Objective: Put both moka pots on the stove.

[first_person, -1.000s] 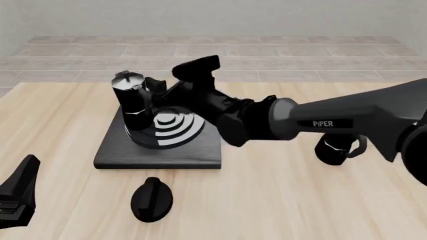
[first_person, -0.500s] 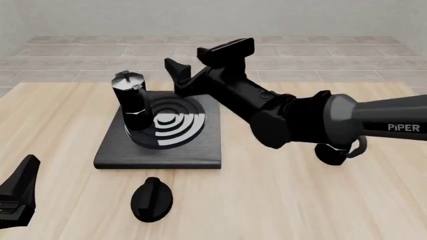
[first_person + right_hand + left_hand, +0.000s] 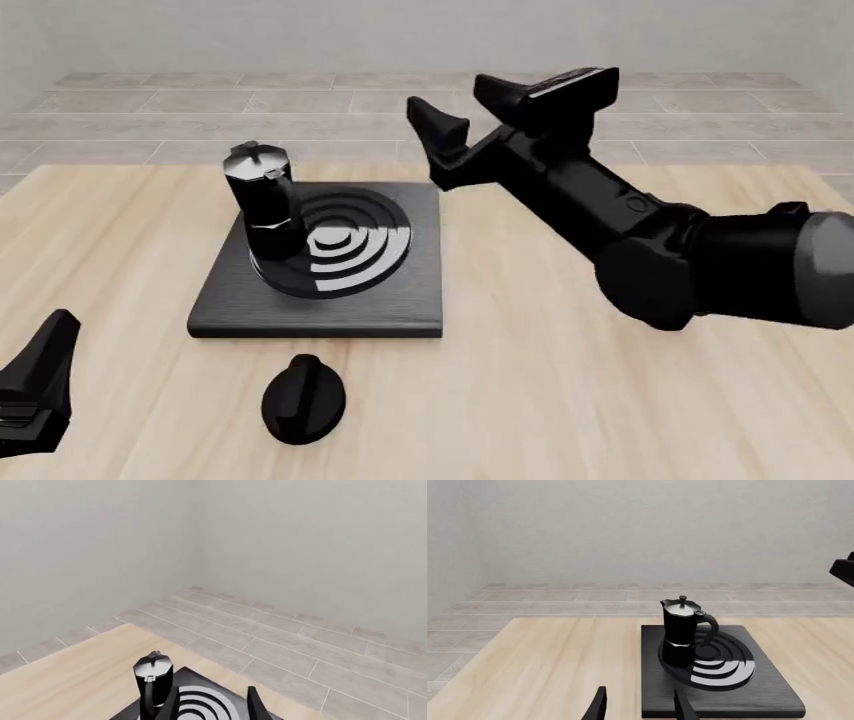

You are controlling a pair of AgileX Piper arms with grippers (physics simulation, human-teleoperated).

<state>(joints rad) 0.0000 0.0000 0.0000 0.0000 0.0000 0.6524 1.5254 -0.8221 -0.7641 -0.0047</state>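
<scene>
Front view: one moka pot (image 3: 264,205) is sitting on the stove's (image 3: 400,300) left side, leaving room beside it; right gripper (image 3: 514,110) is hovering above, fingers wide, holding nothing. Second pot isn't showing.

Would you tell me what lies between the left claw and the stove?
Only bare wooden table separates the left claw from the stove, per the front view.

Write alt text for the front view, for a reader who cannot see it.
One moka pot stands upright on the black stove, at the left side of its ring burner, on a wooden table. The right gripper hangs open and empty above the stove's far right corner. The left gripper sits at the lower left edge; a black oval knob lies nearer than the stove.
</scene>
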